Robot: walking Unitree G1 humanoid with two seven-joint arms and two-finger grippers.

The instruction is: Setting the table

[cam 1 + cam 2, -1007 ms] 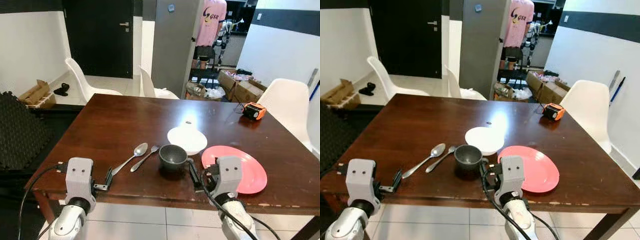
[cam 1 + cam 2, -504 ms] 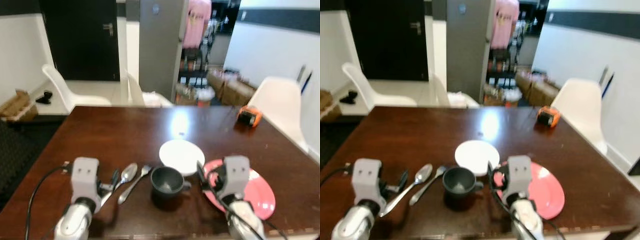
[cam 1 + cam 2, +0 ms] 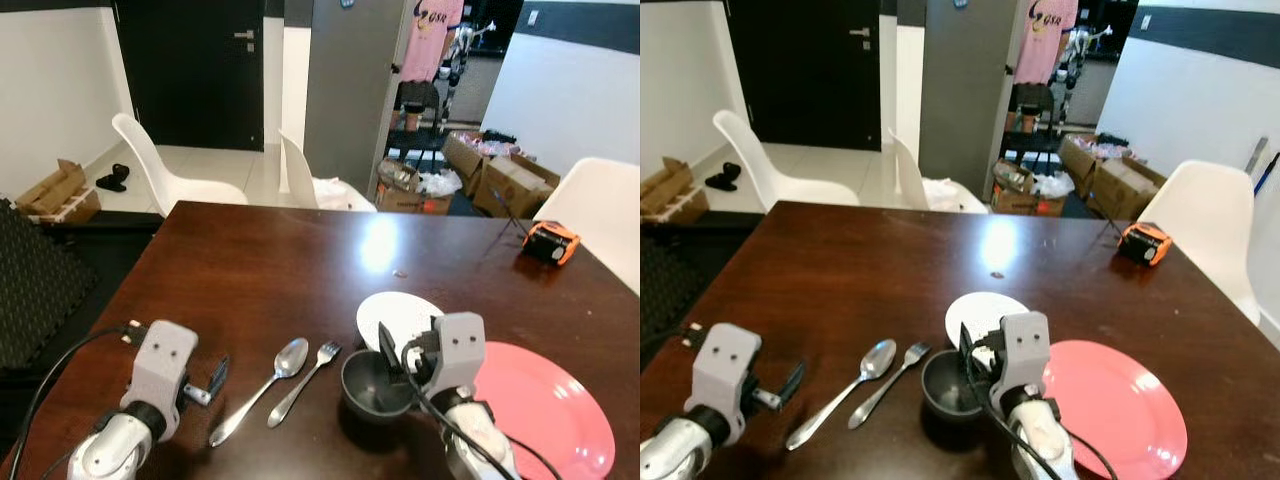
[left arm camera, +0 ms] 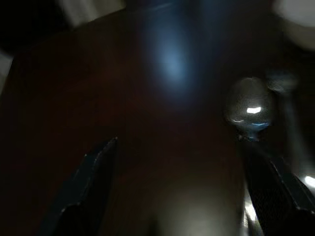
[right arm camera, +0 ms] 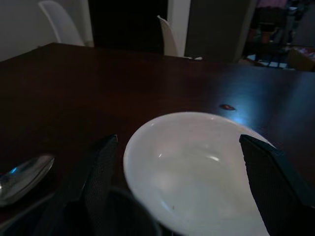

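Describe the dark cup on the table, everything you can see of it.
The cup is dark grey to black with a matte look, possibly plastic or ceramic. It stands upright on the brown table near the robot's edge, its open mouth showing a seemingly empty inside. The white bowl lies just behind it, the pink plate to its right, the fork and spoon to its left. The right gripper hangs over its rim with fingers open, not gripping it.
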